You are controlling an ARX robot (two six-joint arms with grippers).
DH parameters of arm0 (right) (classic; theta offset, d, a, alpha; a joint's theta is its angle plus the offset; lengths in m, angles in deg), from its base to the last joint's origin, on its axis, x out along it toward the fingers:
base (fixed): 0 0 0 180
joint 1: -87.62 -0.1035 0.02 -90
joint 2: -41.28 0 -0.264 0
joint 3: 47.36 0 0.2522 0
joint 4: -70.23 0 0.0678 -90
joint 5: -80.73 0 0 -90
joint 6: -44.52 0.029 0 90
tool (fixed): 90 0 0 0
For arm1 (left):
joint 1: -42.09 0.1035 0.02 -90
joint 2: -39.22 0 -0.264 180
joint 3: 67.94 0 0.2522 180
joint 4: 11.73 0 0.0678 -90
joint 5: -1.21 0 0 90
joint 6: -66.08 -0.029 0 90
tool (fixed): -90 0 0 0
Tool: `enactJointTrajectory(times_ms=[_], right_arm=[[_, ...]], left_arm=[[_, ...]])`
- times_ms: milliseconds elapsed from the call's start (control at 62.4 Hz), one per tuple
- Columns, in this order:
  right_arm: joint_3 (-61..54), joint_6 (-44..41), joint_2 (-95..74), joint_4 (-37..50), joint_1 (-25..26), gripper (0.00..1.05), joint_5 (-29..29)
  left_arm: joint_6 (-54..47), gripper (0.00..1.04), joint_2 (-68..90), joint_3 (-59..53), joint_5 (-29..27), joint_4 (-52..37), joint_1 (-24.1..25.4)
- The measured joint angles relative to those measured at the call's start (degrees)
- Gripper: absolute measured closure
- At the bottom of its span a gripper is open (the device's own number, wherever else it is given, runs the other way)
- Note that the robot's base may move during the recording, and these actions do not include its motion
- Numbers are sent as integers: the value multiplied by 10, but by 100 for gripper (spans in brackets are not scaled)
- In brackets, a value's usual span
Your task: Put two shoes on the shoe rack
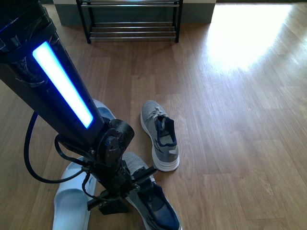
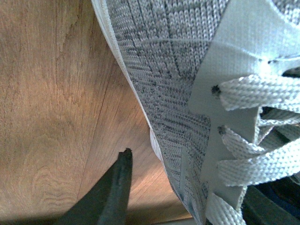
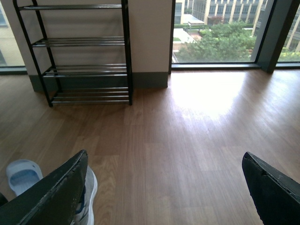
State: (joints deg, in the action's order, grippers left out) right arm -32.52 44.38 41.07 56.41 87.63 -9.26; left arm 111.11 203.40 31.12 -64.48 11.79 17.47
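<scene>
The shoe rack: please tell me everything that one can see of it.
The shoe rack has a thin black metal frame and four tiers of shiny chrome rods, best seen in the right wrist view. It stands upright on the wooden floor, with its back at a pale wall that has a grey skirting board, near a large window. The tiers that show carry nothing. Only the floor touches it visibly.

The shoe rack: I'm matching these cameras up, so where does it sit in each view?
Front view: the shoe rack is at the top edge, left of centre, cut off above.
Left wrist view: not in it; just a grey sneaker close up.
Right wrist view: upper left, against the wall.
Shared landmark: the sunlit floor patch, right of the rack in both.
</scene>
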Motion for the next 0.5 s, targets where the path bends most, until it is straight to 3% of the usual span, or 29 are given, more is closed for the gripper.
enactJointTrajectory(times_ms=[257, 497], right_arm=[[0, 0, 0, 0, 0, 9, 0], [0, 0, 0, 0, 0, 9, 0]], left_arm=[[-10, 104, 0, 1, -10, 0, 0], [-30, 104, -31, -35, -67, -21, 10]])
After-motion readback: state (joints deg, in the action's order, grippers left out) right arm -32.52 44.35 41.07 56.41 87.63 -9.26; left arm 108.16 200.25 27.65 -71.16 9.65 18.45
